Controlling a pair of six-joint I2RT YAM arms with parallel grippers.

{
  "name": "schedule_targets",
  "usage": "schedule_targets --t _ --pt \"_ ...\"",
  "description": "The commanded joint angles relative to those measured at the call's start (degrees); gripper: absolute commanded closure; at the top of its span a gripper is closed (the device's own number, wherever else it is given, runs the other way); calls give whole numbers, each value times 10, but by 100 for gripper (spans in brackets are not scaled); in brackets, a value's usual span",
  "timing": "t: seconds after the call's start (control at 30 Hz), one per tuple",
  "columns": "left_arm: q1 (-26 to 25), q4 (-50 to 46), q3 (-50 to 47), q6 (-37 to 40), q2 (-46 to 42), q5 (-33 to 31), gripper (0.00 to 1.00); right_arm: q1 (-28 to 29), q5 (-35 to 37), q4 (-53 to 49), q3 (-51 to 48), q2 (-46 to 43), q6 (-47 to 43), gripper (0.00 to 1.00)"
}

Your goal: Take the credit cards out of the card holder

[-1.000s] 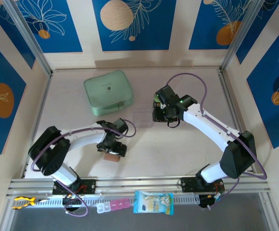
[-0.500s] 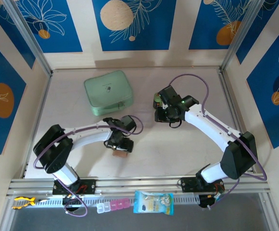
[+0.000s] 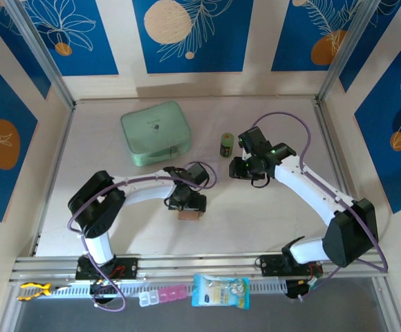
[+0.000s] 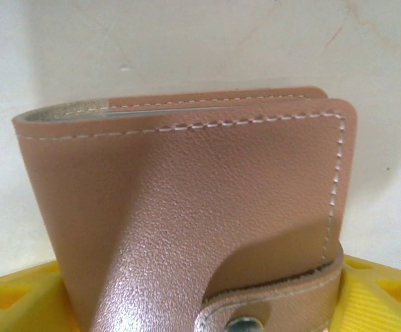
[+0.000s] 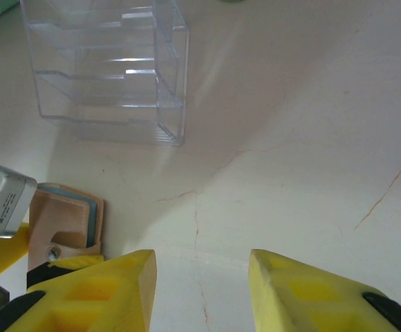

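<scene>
Left gripper [image 4: 200, 304] pinches the folded card holder [image 4: 187, 194]; my right gripper [image 5: 200, 294] hangs spread, empty. I judge no credit cards are out yet.

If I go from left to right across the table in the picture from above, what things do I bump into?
mint-green case → card holder, pinched in the left gripper → small green object
</scene>
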Motion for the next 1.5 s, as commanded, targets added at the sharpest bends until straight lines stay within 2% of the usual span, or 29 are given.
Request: schedule_targets --t 0.0,0.2,0.4,0.6,0.77,0.93,1.03,1.1,1.2,1.47 --pt "-23 41 11 -31 15 50 16 -8 -33 12 -14 -18 -14 60" --pt "-30 38 3 -43 -17 51 15 -9 -43 14 -21 -26 -13 60" --pt "-30 49 -9 -50 -40 58 18 -2 -51 16 -35 -38 0 60" --pt "-27 38 -10 -37 -63 36 18 5 -63 23 -45 -49 23 60" --pt "-13 53 -39 -34 -107 32 18 28 -67 14 -44 -40 50 61" --pt "10 103 -95 -35 -161 49 21 75 -46 -14 -29 -12 89 61" --pt "30 140 -136 -41 -190 70 30 107 -34 -26 -21 11 118 61" --pt "48 164 -166 -52 -209 82 42 133 -20 -26 -16 26 138 61" --pt "73 211 -214 -67 -240 106 55 166 -12 -20 -8 53 161 61" --pt "121 295 -284 -77 -286 162 80 234 17 -43 57 163 195 62"
